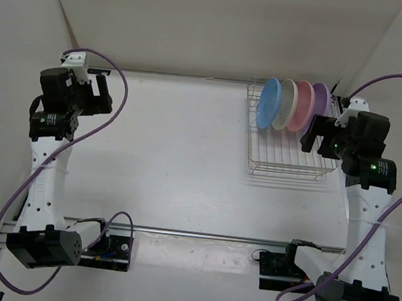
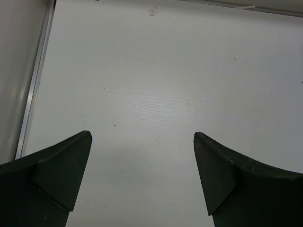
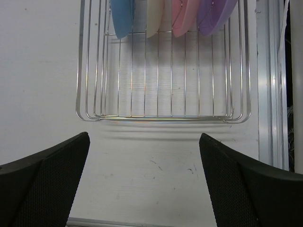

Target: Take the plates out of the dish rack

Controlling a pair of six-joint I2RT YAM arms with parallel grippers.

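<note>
White tabletop [image 1: 186, 156] fills the overhead frame, and at upper left my left gripper [image 1: 103, 90] hangs spread wide over it, empty. At upper right the dish rack [image 1: 287, 160] holds the plates [image 1: 286, 106] on edge, with my right gripper [image 1: 320, 139] spread and empty at its right side. I'd straddle the rim of the nearest purple plate [image 1: 319, 99] squarely, then lift straight up.

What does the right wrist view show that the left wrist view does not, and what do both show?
Only the right wrist view: the dish rack, with the light blue plate, cream plate, pink plate and purple plate standing in a row at its far end. Only the left wrist view: a grey wall along the left side. Both: the white table and that arm's own jaws, open, with nothing between them.
</note>
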